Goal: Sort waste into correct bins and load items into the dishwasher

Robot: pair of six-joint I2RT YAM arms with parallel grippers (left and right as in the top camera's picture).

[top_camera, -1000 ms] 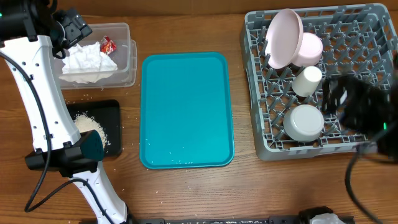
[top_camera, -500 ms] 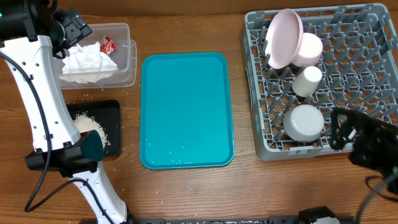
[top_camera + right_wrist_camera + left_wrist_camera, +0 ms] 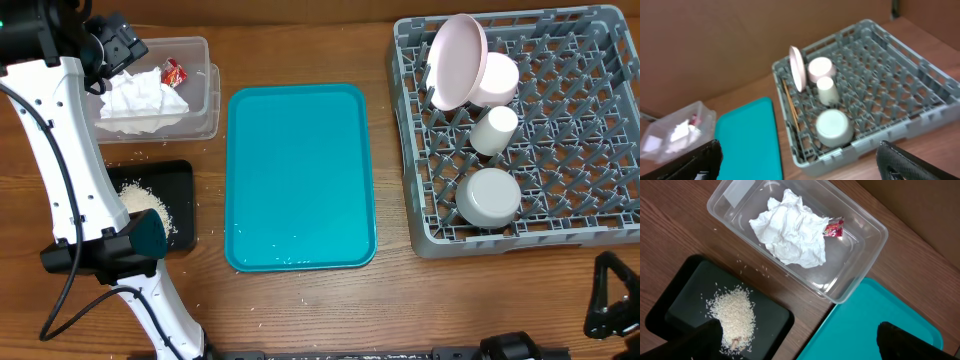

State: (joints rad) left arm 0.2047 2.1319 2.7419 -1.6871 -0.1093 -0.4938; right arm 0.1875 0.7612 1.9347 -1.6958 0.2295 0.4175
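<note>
Left gripper [image 3: 797, 335]: jaws spread wide, nothing between them, hanging over the waste corner. Right gripper [image 3: 797, 155]: jaws equally spread, empty, held off the near right side of the table, looking back at the dish rack [image 3: 590, 120]. Tissue [image 3: 140, 98] and red wrapper [image 3: 174, 71] lie together in the clear tub [image 3: 205, 105], dry waste by my reading. Rice crumbs [image 3: 140, 200] are heaped on the black tray [image 3: 180, 180], kept apart as food waste. A few grains are scattered on the wood beside it. Plate [image 3: 455, 55] stands on edge between pegs, which prop it. Small dish [image 3: 497, 78], cup [image 3: 494, 130] and bowl [image 3: 488, 196] sit near it in the rack. Teal tray [image 3: 300, 175] carries nothing. Sorting looks essentially complete.
</note>
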